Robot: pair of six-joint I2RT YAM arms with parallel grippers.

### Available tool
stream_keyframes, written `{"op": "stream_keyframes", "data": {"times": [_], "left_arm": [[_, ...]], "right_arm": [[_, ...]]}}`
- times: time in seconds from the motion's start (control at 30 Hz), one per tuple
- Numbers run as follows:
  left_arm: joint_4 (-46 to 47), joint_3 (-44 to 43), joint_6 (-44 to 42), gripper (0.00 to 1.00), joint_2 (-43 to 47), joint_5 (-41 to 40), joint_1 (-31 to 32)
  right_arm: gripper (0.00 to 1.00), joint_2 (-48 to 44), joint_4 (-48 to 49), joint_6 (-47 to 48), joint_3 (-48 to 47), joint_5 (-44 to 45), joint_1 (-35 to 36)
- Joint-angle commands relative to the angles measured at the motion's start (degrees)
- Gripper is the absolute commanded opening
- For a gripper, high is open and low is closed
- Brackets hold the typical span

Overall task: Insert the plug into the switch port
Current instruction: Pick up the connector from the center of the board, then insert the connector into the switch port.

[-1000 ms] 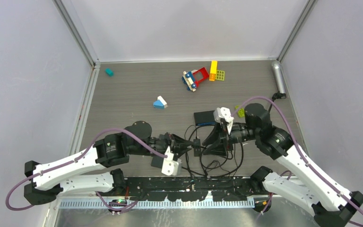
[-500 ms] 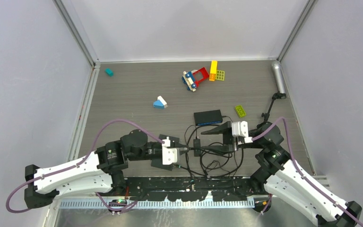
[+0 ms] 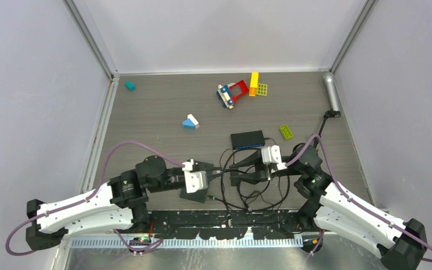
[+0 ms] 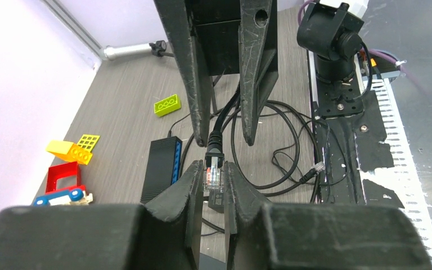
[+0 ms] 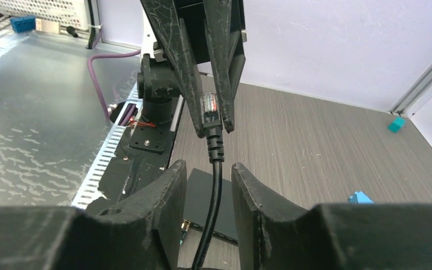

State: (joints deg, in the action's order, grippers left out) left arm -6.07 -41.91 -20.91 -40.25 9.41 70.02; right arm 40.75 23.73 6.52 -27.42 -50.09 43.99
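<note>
A clear plug point(image 4: 214, 175) on a black cable point(image 4: 225, 115) sits pinched between the fingers of my left gripper point(image 4: 214, 166). That gripper point(image 3: 225, 175) is shut on it and points right. My right gripper point(image 3: 241, 169) faces it tip to tip, open. In the right wrist view the cable point(image 5: 214, 188) runs between the fingers of my right gripper point(image 5: 209, 166) with a gap on each side. There the plug point(image 5: 209, 107) shows past them, in the left gripper point(image 5: 214, 130). The black switch point(image 3: 247, 139) lies on the table just behind both grippers, and its blue port side point(image 4: 174, 160) shows in the left wrist view.
Loops of black cable point(image 3: 253, 194) lie between the arm bases. Toy bricks are scattered behind: a red and yellow cluster point(image 3: 239, 90), a blue and white brick point(image 3: 190, 121), a green brick point(image 3: 286, 131), a teal block point(image 3: 129, 85). A metal cylinder point(image 3: 330, 90) lies by the right wall.
My right arm has moved a little and turned its gripper left, onto the cable. The left arm has moved only slightly, the plug still in its grip.
</note>
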Motion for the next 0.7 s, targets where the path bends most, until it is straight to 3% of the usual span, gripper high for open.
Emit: {"op": "stream_keyframes", "data": {"times": [0.0,0.13,0.27,0.3,0.33,0.37,0.47,0.5,0.53,0.67], "left_arm": [[4.16,0.54,1.13,0.0,1.43,-1.05,0.13],[4.56,1.1,1.03,0.0,2.08,-1.31,0.16],[4.55,1.42,1.1,0.0,2.51,-1.56,0.16],[4.5,1.58,1.52,0.0,2.62,-2.06,0.12],[4.27,1.76,1.95,0.09,2.89,-2.56,0.14],[3.97,1.89,4.04,0.24,3.15,-4.47,0.12],[2.14,3.42,12.41,0.81,5.07,-13.62,0.15],[1.2,4.45,14.99,0.93,6.34,-16.23,0.13],[0.45,5.63,18.11,0.99,7.69,-18.57,0.19],[-2.69,10.46,30.97,1.0,13.47,-29.63,0.17]], "right_arm": [[0.38,-0.09,2.08,1.85,-0.09,0.97,0.74],[0.27,0.33,1.94,2.17,-0.25,0.96,0.88],[0.02,0.94,1.7,2.42,-0.57,0.91,0.84],[0.01,0.99,1.49,2.37,-0.61,1.18,0.88],[0.01,0.89,1.08,2.27,-0.62,1.78,0.86],[0.01,0.6,-0.21,2.23,-0.73,2.85,0.86],[0.01,-0.7,-11.07,3.3,-3.63,9.9,0.84],[0.0,-0.52,-17.67,4.35,-5.93,12.56,0.84],[0.0,-0.13,-23.77,5.4,-8.5,16.45,0.84],[0.01,1.24,-41.68,10.08,-18.21,35.17,0.89]]}}
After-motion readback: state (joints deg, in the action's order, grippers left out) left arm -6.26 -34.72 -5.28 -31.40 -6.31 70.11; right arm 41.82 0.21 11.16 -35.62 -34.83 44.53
